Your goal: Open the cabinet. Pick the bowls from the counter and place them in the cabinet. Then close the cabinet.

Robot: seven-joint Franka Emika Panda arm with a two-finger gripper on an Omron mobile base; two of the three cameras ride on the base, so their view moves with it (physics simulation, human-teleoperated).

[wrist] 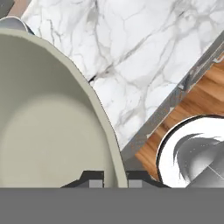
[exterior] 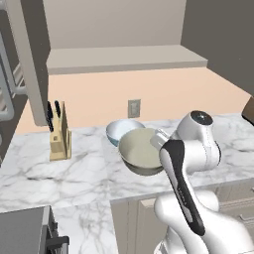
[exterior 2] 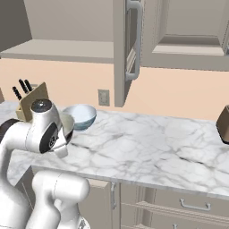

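Pincer (wrist: 110,180): clenched on the rim of the olive-beige bowl (exterior: 140,151); one fingertip is seen inside the wall, the other outside it, in the hand view.
Held bowl: gripped at a single point on its edge and seemingly raised just above the counter (exterior: 74,168), tilted slightly toward the arm; whether its base touches the slab cannot be told.
Slip risk: a thin, smooth, glazed-looking rim is pinched at one spot, so the bowl could swing or slide out if it is lifted quickly.
Collision risk: the pale blue-white bowl (exterior: 119,130) sits just behind the held one, near or touching; it could be nudged along the slab if the held bowl is dragged and not raised.
Door risk: the open cabinet door (exterior 2: 127,49) hangs above the counter with its long bar handle (exterior 2: 135,44) facing outward; the bowl or the arm could be knocked against it on the way up.
Shelf risk: the cabinet shelf (exterior: 124,58) is judged to be well above; a tilted bowl could catch its front edge.
Bowl shape: round, deep, thin-walled, plain matte inside.
Counter: flat white marble, grey-veined, hard and slick.
Knife block (exterior: 60,136): pale wood, slanted, dark handles, well apart to the left.
Wall: peach, flat, with a small grey outlet (exterior: 134,108).
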